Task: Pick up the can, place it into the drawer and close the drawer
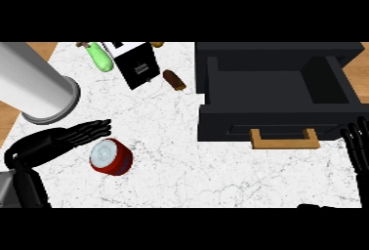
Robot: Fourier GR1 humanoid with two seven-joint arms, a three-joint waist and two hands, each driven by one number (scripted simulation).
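A red can with a white top lies on the white marble counter at the lower left. My left hand lies just left of and above the can, fingers straight and pointing right, not holding it. The black drawer stands pulled open at the upper right, its inside bare, with a wooden handle on its front. My right hand shows at the right edge, fingers up and straight, beside the drawer's front corner.
A large grey cylinder stands at the upper left. A green bottle, a black-and-white box and a small brown bottle lie along the counter's far side.
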